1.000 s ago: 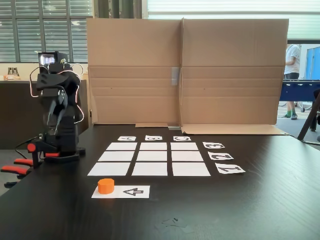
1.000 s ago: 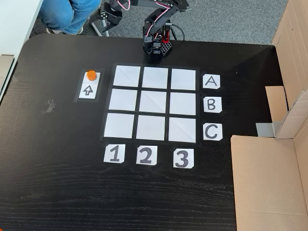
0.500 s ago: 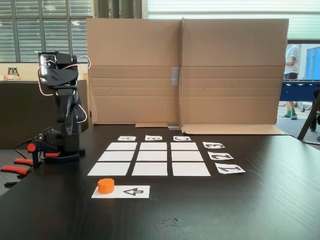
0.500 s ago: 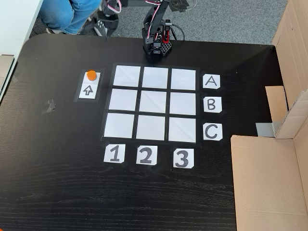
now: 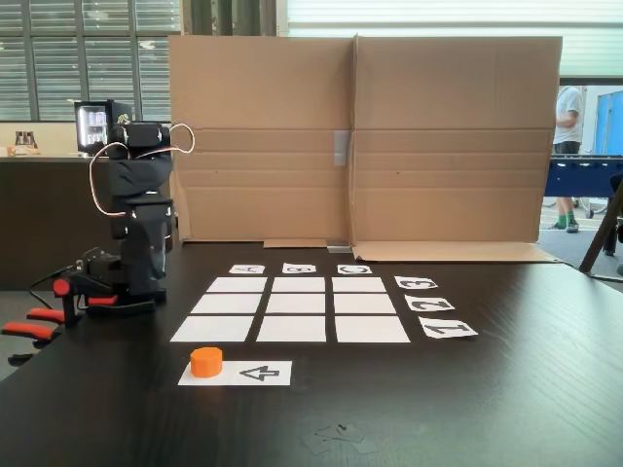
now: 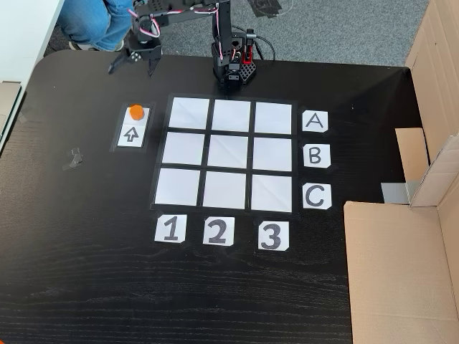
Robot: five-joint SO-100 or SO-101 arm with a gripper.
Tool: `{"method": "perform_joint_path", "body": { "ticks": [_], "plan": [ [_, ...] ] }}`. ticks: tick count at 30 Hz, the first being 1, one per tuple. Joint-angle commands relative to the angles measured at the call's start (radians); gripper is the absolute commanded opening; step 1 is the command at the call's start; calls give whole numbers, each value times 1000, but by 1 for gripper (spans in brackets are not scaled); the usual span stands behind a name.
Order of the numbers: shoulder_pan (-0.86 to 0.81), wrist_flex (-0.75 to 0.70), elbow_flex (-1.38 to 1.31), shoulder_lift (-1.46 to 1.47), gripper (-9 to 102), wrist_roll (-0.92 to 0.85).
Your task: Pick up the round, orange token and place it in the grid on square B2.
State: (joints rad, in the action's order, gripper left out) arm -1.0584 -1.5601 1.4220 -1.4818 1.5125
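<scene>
The orange token [image 6: 136, 112] stands on the upper end of a white strip with a black arrow [image 6: 131, 135], left of the grid [image 6: 188, 113] in the top-down fixed view. Square B2 [image 6: 229, 153], the grid's centre cell, is bare. My gripper [image 6: 132, 70] hangs open beyond the strip's far end, a short way past the token and apart from it, jaws spread and nothing between them. In the side fixed view the token [image 5: 205, 361] sits at the front, the grid [image 5: 211, 329] lies behind it, and the arm [image 5: 142, 238] rises at the left.
Cards A, B, C [image 6: 316, 155] edge the grid's right side and cards 1, 2, 3 [image 6: 218, 231] its near side. Cardboard [image 6: 399, 272] covers the table's right corner and forms a wall [image 5: 360, 146] at the back. A seated person's legs [image 6: 97, 20] are left of the arm's base [image 6: 233, 72] in the top-down view.
The arm has unfolded from its tucked pose. The gripper has swung out and down to the left in the top-down view, closer to the token. The token has not moved.
</scene>
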Motion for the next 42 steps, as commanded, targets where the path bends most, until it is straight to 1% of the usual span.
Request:
{"method": "perform_joint_path", "body": {
  "ticks": [1, 9, 17, 19, 28, 42],
  "plan": [
    [26, -8, -58, 38, 52, -37],
    [41, -8, -155, 170, 52, -126],
    [75, -8, -216, 262, 52, -156],
    [89, -6, -222, 281, 54, -158],
    [141, -5, -302, 370, 54, -160],
    [160, 6, -410, 522, 55, -130]
  ]
}}
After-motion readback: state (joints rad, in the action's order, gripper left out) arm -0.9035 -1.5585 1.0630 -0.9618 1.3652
